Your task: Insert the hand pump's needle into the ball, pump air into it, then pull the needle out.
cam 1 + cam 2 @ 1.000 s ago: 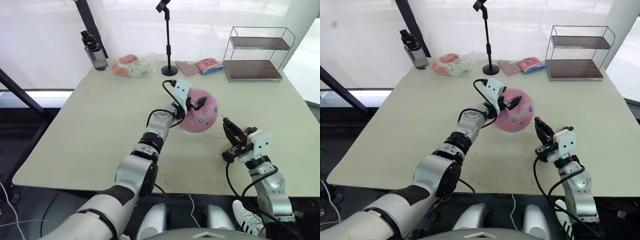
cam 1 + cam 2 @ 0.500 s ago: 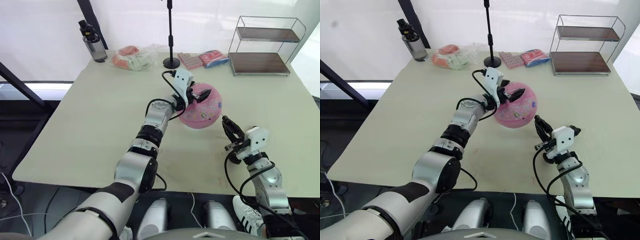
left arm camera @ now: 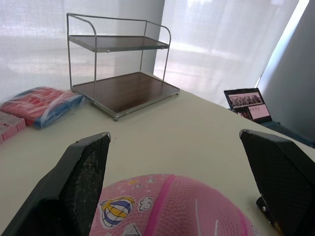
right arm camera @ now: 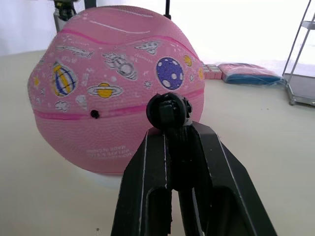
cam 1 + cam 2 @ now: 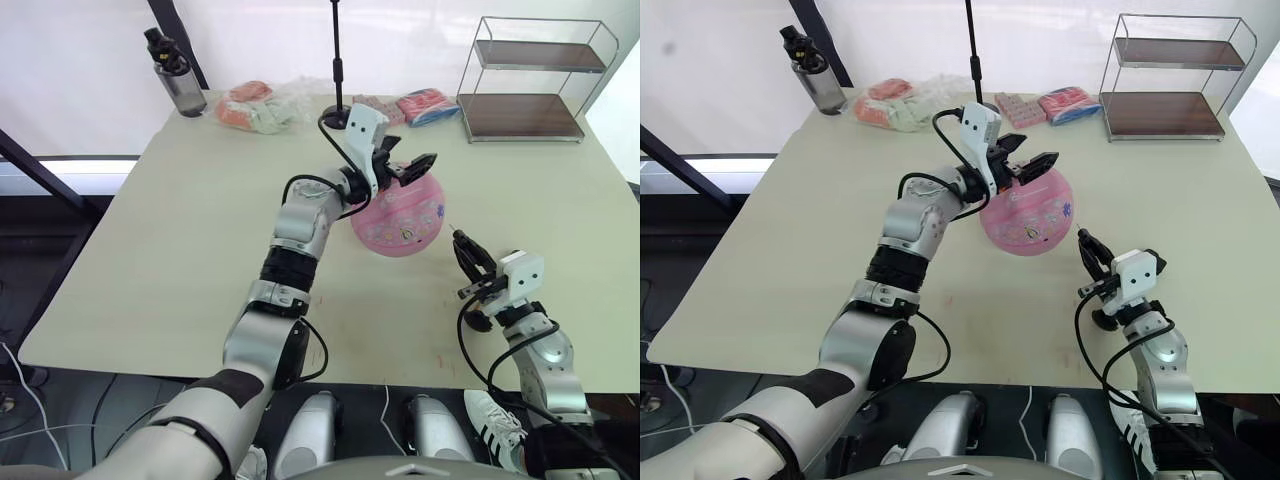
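1. We see that the left tool has lifted off the ball, where it was pressing half a second ago. It now hangs just above the top of the ball, its two fingers spread wide with nothing between them.
2. The ball has kept its place near the middle of the surface, and nothing braces it now.
3. The right tool remains clamped on the black fitting of the needle. It sits low, just beside the ball on our right, with the tip aimed at the ball but not touching it.
4. In the right wrist view the small dark valve hole sits off to one side of the fitting. We judge that the needle has already been in and been pulled out, and that the ball can be left unbraced as the tools draw away.
5. Our count:
   - one ball, one needle and two tools;
   - one wire shelf with two tiers;
   - one bottle;
   - one black stand;
   - two pink packets;
   - one clear bag.
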`<move>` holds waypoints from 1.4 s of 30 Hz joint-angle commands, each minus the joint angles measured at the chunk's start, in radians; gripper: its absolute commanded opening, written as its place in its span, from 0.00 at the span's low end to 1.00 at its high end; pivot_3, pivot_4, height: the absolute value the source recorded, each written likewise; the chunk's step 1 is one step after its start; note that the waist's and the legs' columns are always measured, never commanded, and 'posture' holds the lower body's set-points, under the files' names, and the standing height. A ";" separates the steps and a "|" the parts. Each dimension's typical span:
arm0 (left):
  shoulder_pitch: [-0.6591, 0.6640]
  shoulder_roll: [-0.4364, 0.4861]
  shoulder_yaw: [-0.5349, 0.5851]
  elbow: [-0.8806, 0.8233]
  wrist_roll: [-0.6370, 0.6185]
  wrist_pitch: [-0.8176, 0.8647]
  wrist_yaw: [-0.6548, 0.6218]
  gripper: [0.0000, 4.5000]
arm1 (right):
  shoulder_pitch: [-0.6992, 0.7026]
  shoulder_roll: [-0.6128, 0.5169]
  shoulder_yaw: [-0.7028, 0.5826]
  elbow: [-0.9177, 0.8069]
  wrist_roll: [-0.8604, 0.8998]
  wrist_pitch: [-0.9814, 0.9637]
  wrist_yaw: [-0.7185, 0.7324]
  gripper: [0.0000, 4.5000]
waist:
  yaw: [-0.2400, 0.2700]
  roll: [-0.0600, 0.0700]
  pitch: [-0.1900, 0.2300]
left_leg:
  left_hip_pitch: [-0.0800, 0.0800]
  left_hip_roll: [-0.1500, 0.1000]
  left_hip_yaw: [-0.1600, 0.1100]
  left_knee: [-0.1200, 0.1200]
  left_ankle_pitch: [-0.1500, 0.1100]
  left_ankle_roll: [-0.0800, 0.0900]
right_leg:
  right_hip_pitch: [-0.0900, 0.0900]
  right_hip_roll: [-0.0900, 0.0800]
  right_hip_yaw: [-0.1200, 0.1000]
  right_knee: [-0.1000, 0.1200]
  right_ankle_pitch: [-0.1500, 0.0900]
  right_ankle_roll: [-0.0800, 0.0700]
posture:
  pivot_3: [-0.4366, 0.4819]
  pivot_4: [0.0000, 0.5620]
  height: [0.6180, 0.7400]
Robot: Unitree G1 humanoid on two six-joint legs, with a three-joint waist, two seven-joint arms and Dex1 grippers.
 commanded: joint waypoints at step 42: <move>0.595 0.665 0.052 -0.559 -0.387 0.011 -0.790 1.00 | -0.023 -0.256 0.004 0.080 0.017 -0.048 0.297 0.24 | -0.015 -0.002 0.003 | 0.006 0.005 0.009 0.002 -0.001 0.002 | -0.006 0.004 0.011 0.014 0.001 -0.005 | 0.48 0.27 1.00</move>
